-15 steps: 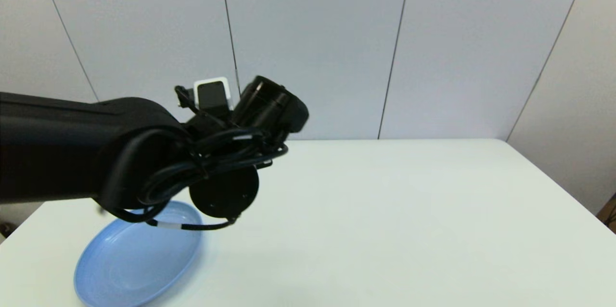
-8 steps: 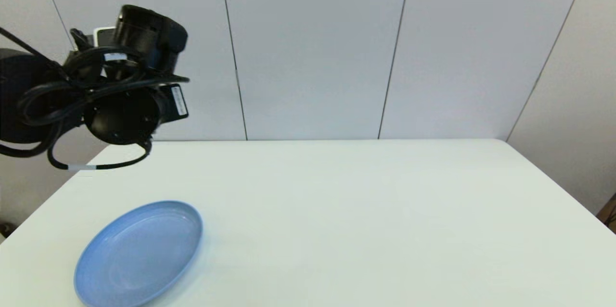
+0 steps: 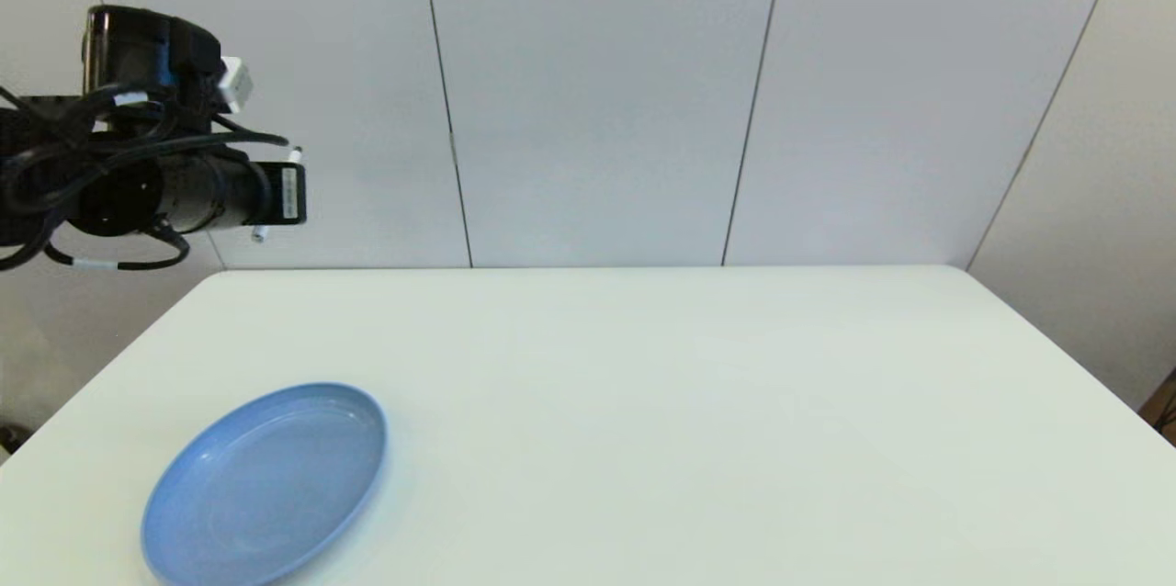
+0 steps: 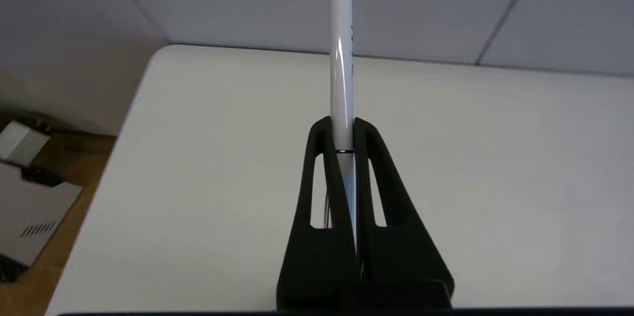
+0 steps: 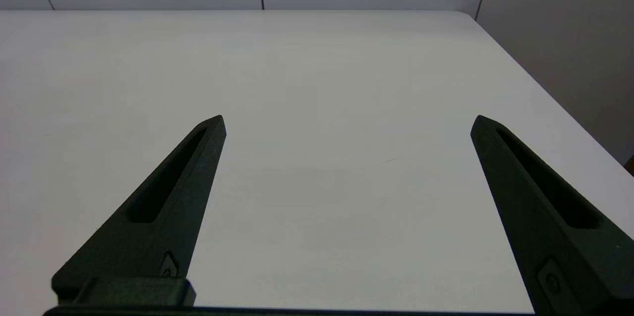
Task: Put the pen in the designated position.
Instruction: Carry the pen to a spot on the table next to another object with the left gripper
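The left gripper [image 4: 342, 125] was clamped tight on the pen [image 4: 342, 58], high above and well beyond the blue plate [image 3: 266, 485], and needed lowering gently over that plate before letting go, while the right gripper [image 5: 346, 125] idled wide open.

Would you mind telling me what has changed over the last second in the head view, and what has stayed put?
The left arm has swung from over the blue plate up and to the robot's left, and is now raised off the table's left edge. The left gripper is shut on the pen. The plate and table are unmoved; the right gripper is open above the table.
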You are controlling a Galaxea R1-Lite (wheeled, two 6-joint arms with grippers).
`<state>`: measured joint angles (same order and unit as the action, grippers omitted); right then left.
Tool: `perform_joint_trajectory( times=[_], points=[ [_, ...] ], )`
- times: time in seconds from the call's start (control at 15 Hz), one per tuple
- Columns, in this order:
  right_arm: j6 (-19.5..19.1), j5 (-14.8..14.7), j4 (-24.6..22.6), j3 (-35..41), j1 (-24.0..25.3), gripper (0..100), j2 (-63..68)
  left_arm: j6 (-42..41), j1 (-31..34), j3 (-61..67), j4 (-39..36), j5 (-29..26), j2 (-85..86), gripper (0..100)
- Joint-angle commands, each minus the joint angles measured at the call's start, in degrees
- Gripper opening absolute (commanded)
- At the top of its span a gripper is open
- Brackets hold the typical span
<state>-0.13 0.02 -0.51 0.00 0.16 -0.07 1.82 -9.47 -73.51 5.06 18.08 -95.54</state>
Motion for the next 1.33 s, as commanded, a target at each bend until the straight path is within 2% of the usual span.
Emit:
perform_joint_trajectory(
  times=[0.07, 0.33, 0.87, 1.13, 1.33],
  points=[
    [0.0, 0.1, 0.0, 0.0, 0.0, 100, 0.1, -1.9, 0.0, 7.9, -6.8, -4.9, -2.2, 0],
    [0.0, 0.1, 0.0, 0.0, 0.0, 100, 0.1, -4.1, -0.1, 14.1, -13.0, -4.9, -3.7, 0],
    [0.0, 0.0, 0.0, 0.0, 0.0, 100, 0.1, -4.1, -0.3, 15.1, -15.8, -4.9, -10.5, 0],
    [0.0, 0.1, 0.0, 0.0, 0.0, 100, 0.1, -3.5, -0.3, 16.6, -20.4, -4.9, -14.0, 0],
    [0.0, 0.1, 0.0, 0.0, 0.0, 100, 0.1, -4.4, -0.1, 16.6, -20.2, -4.9, -15.9, 0]
  ],
)
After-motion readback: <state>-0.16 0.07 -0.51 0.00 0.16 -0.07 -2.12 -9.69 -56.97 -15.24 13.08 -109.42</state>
